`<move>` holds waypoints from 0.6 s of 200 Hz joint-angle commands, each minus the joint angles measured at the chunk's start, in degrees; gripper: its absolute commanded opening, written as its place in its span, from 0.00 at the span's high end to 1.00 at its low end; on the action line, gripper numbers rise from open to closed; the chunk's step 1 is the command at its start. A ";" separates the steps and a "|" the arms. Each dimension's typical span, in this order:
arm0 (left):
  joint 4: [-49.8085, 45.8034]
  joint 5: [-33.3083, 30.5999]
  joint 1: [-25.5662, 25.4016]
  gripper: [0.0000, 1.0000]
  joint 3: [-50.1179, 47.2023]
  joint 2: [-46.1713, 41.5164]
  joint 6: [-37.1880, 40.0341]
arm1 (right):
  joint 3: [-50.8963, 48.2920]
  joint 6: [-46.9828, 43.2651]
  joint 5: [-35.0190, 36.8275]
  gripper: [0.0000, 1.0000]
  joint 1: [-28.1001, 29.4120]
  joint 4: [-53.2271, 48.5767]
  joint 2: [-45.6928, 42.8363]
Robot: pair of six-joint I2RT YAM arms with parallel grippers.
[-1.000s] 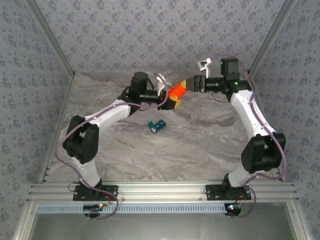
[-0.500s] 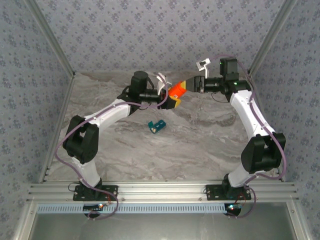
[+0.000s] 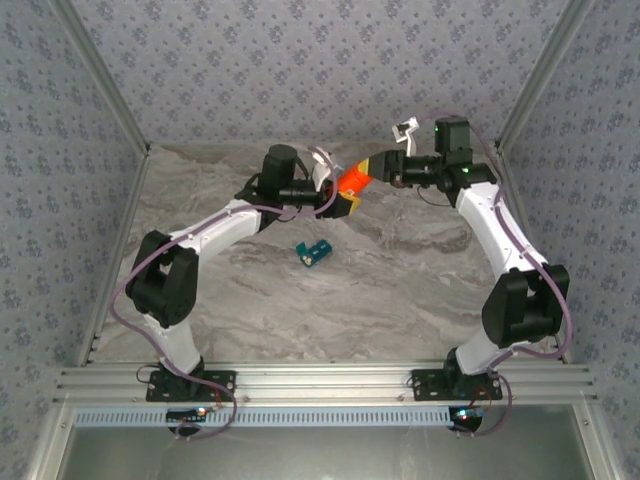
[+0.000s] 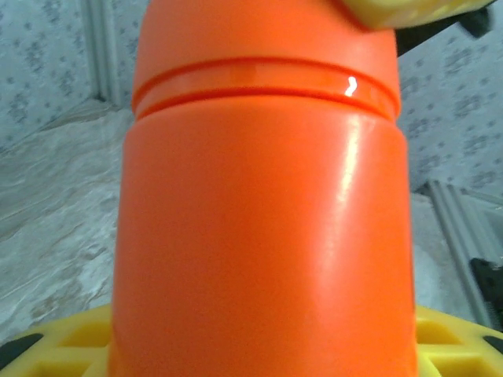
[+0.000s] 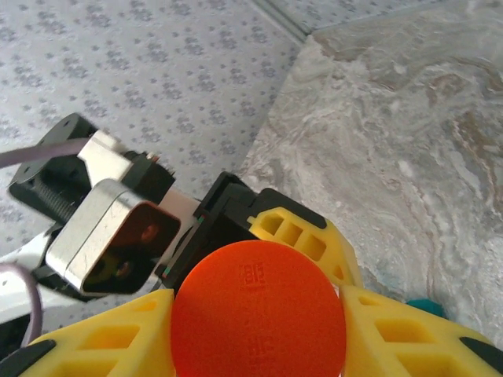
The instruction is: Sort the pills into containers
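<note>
— Where's the pill box (image 3: 313,252)?
— On the table (image 3: 400,290), near its middle, clear of both tools.
— And the tools?
— The left tool (image 3: 347,199) grips the orange bottle (image 3: 353,181); the right tool (image 3: 381,167) pinches its cap (image 5: 258,310).

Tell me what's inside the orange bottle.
Nothing inside shows: the orange bottle is opaque and its round cap is on, held between the fingers of the right gripper. Any pills in it are hidden.
</note>
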 commanded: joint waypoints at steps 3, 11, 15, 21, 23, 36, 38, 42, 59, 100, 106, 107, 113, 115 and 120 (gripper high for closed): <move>4.61 -10.38 -4.41 1.00 -2.06 -3.17 6.79 | -2.66 8.73 6.20 0.62 4.35 0.59 -0.84; 5.05 -13.09 -5.53 1.00 -2.78 -3.51 8.61 | -3.00 10.34 8.25 0.62 4.99 0.68 -0.87; 5.37 -14.41 -6.11 1.00 -3.08 -3.55 9.40 | -3.26 12.20 9.10 0.62 5.26 0.71 -0.74; 5.66 -15.82 -6.77 1.00 -3.43 -3.57 10.43 | -3.65 13.51 9.87 0.62 5.63 0.98 -0.78; 5.86 -16.11 -6.99 1.00 -3.52 -3.57 10.65 | -3.83 13.92 10.08 0.62 5.77 1.18 -0.80; 7.19 -18.37 -7.96 1.00 -4.28 -3.58 11.45 | -5.13 16.74 11.65 0.62 6.31 2.82 -0.90; 7.50 -18.62 -8.08 1.00 -4.39 -3.58 11.43 | -5.32 17.19 11.71 0.63 6.31 3.16 -0.90; 8.05 -18.95 -8.23 1.00 -4.60 -3.57 11.38 | -5.65 17.84 11.67 0.62 6.41 3.83 -0.90; 9.28 -18.83 -8.40 1.00 -4.98 -3.24 10.26 | -6.31 19.07 11.93 0.63 6.40 4.58 -0.90; 10.49 -18.44 -8.06 1.00 -4.97 -2.68 8.39 | -5.70 18.95 11.96 0.60 5.64 4.05 -1.22; 10.60 -18.11 -7.85 1.00 -4.83 -2.53 7.72 | -5.36 18.96 11.85 0.59 5.40 3.93 -1.26; 10.62 -18.04 -7.82 1.00 -4.82 -2.48 7.64 | -5.26 18.96 11.84 0.59 5.36 3.89 -1.30; 10.81 -17.25 -7.41 1.00 -4.64 -2.30 6.74 | -4.81 18.99 11.61 0.57 5.04 3.82 -1.25; 10.86 -16.97 -7.32 1.00 -4.57 -2.20 6.54 | -4.67 19.01 11.57 0.57 4.87 3.72 -1.25; 11.04 -16.39 -6.92 1.00 -4.47 -2.02 5.84 | -4.12 18.95 11.37 0.55 4.59 3.48 -1.26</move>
